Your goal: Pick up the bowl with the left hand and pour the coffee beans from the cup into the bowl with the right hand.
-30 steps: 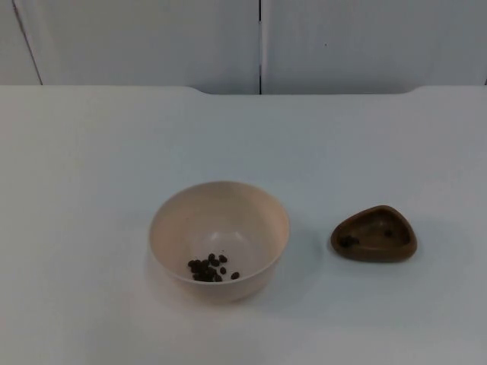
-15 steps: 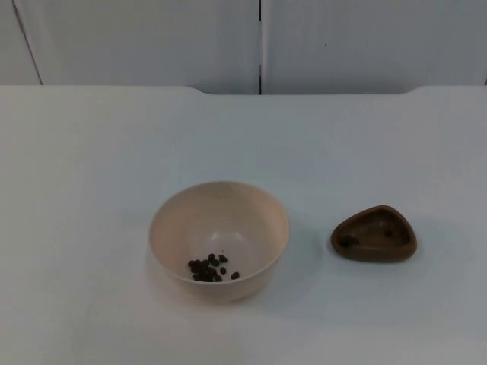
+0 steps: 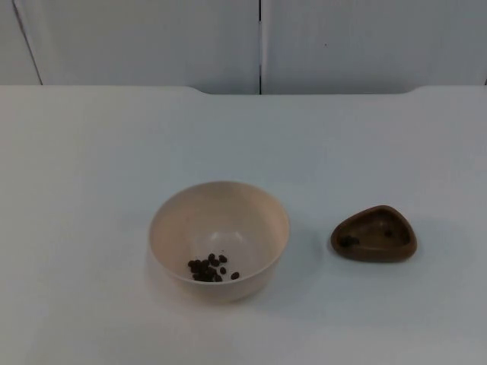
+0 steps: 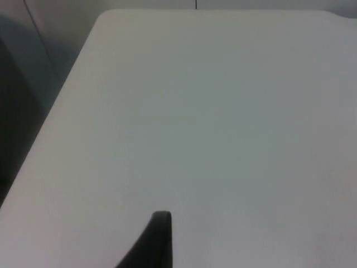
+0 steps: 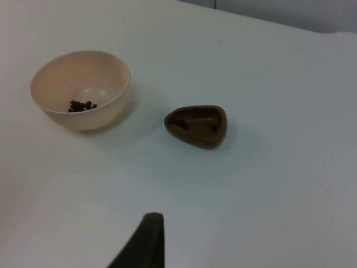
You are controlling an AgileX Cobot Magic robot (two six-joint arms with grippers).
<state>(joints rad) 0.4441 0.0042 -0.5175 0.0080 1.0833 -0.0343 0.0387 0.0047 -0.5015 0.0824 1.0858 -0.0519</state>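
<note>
Facing a white bench [image 3: 91, 144] running back to a grey partition wall [image 3: 137, 38]. Finding nothing in motion on it.

Noting a cream bowl [image 3: 243, 213] standing upright on the bench, well ahead of the right hand [image 5: 148, 240] and off to its left side. Reading the same bowl [image 5: 61, 72] from the right wrist as resting flat, not lifted. Holding the left hand [image 4: 159, 240] over bare bench beside the bench's left edge, waiting. Keeping both hands spread open; gripping nothing, as far as can be judged.

Noting a brown, roughly triangular cup [image 3: 374, 233] ahead of the right hand, nearer to it than the bowl and apart from the bowl. Seeing the cup [image 5: 196, 125] sitting mouth-up on the bench, with a dark speck or two inside, too small to name.

Spotting a small heap of coffee beans [image 3: 208, 268] lying already in the bottom of the bowl, on the side toward the hands; same beans [image 5: 81, 105] from the right wrist.

Judging the pour as largely done, with bowl and cup both set down. Judging any further move as calling for the left hand to reach across to the bowl's rim, and the right to close on the cup and tip out whatever is left.
</note>
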